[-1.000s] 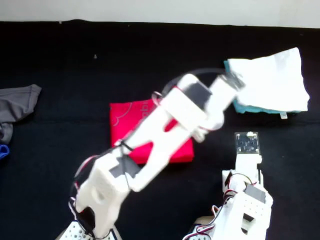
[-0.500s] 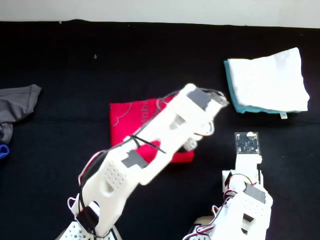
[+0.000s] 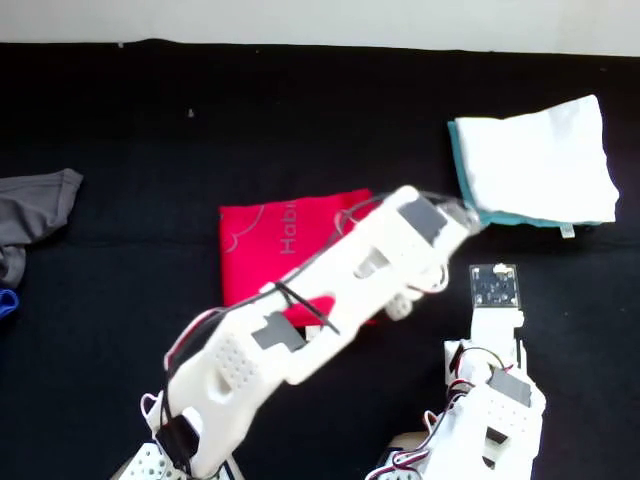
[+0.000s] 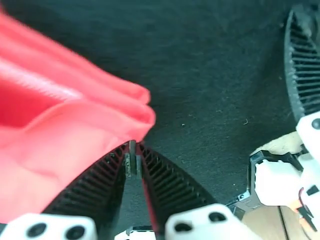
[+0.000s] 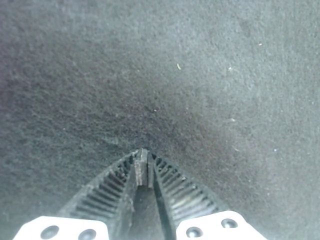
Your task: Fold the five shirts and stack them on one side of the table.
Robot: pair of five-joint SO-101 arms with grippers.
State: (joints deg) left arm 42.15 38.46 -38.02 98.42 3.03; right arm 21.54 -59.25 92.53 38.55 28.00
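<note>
**Right arm** (image 3: 490, 400): base at the near edge of the table (image 3: 150, 120), right of centre. The arm is folded back close to its base.

**Right claw** (image 5: 142, 167): points down at the black table surface. Its fingers are pressed together, and their tips meet over bare cloth.

**Left arm** (image 3: 330, 300): base at the near edge, left of centre. The arm extends diagonally away from the base and to the right, and crosses over the near right part of the red shirt (image 3: 265, 250).

**Left claw** (image 4: 132, 150): fingers pressed together. In the left wrist view the tips sit at the edge of the red fabric, just short of its folded corner. It cannot be told whether any fabric is caught between them. In the high view the claw end lies at the right edge of the red shirt, well short of the stack of folded shirts.

**Red shirt**: folded into a rectangle and lying flat near the middle of the table.

**Grey shirt** (image 3: 35, 210): unfolded and crumpled at the left edge of the table, well apart from the red shirt. A scrap of blue fabric (image 3: 5, 300) lies just nearer than it, at the same edge.

**Stack**: a folded white shirt (image 3: 540, 165) lies on top of a folded teal shirt (image 3: 457, 170) at the far right of the table. The teal fabric shows along the left and near edges of the stack.

**Wall** (image 3: 320, 20): a pale strip beyond the far edge of the table.
</note>
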